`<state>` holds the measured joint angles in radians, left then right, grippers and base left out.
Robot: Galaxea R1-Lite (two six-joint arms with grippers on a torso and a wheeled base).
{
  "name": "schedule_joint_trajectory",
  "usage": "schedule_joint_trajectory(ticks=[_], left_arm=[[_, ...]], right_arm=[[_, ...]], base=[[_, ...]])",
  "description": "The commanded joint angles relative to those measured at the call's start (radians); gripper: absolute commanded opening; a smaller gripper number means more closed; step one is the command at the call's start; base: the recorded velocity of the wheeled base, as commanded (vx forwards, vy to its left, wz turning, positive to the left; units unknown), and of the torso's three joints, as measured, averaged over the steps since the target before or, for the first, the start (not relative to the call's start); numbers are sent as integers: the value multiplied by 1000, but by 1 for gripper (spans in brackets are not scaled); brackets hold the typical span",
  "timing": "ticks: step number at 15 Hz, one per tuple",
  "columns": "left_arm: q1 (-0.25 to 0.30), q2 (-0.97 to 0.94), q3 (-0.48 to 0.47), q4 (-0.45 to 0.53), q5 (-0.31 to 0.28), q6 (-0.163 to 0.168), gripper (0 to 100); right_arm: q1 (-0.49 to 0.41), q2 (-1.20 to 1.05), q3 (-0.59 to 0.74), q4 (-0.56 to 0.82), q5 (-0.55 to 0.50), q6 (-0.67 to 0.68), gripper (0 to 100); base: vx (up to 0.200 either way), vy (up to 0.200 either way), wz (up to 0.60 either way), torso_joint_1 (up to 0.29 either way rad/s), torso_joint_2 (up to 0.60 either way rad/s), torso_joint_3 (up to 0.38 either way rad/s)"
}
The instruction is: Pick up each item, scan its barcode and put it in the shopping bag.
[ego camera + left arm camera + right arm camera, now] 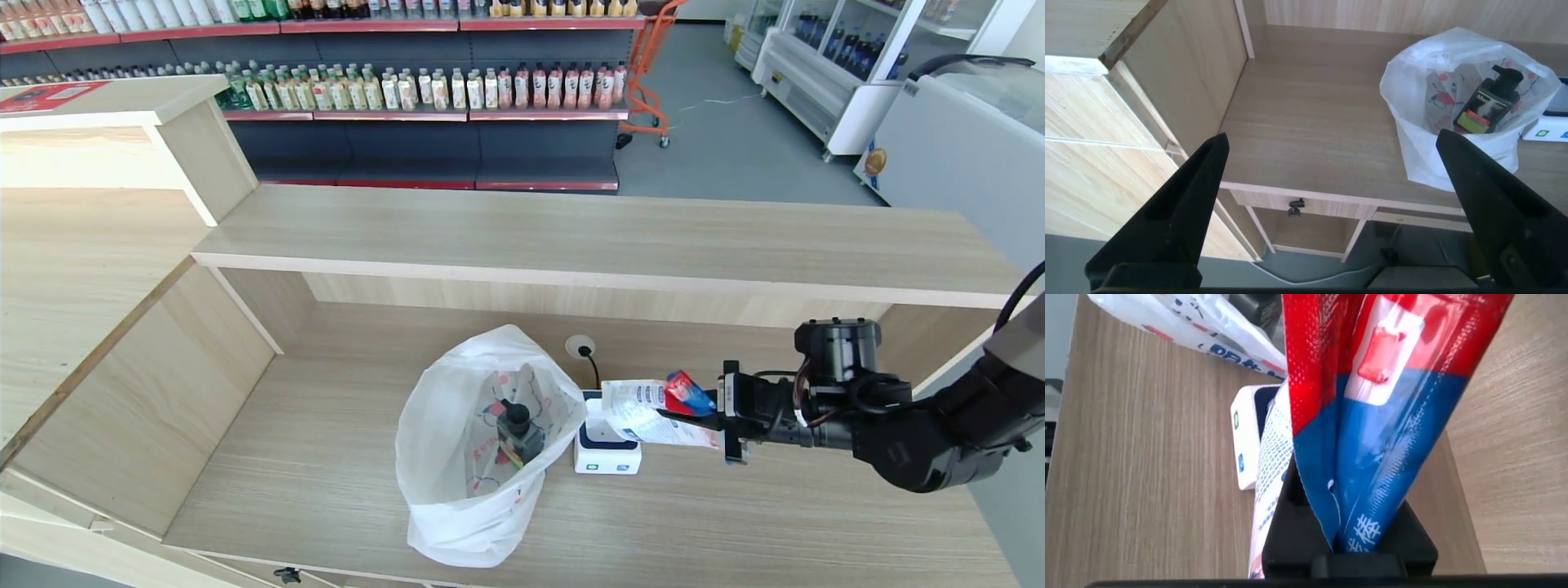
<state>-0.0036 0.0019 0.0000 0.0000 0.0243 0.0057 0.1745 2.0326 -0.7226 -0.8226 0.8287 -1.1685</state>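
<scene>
Pouch (1372,416) pinched in rt claw (690,415), by scanner (606,459).

table (735,523): I see matt, pale wood grain.
shopping bag (441,457): thin, crinkled white plastic.
packet (645,408): glossy plastic film.
scanner (604,459): smooth white plastic.

Bright, even light fills the head view, with no hard shadows anywhere. The counter top (604,233) across the middle looks pale and washed, and the light wood (65,163) at the upper left nearly blows out. The shopping bag (433,457) throws only a faint, soft shadow on the desk (326,474) at lower centre. Straight edges bow toward the frame's corners — wide-lens distortion. In the right wrist view the packet (1388,416) carries a mild sheen on its glossy film.
</scene>
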Motion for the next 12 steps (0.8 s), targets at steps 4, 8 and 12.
schedule_joint_trajectory(ticks=[4, 8, 12], left_arm=[[1, 0, 0, 0, 0, 0, 100], [1, 0, 0, 0, 0, 0, 100], [1, 0, 0, 0, 0, 0, 100]], right_arm=[[20, 86, -54, -1, 6, -48, 0], [39, 129, -80, -82, 12, -45, 0], [59, 181, -92, -144, 12, -46, 0]], base=[[0, 0, 0, 0, 0, 0], [0, 0, 0, 0, 0, 0], [0, 0, 0, 0, 0, 0]])
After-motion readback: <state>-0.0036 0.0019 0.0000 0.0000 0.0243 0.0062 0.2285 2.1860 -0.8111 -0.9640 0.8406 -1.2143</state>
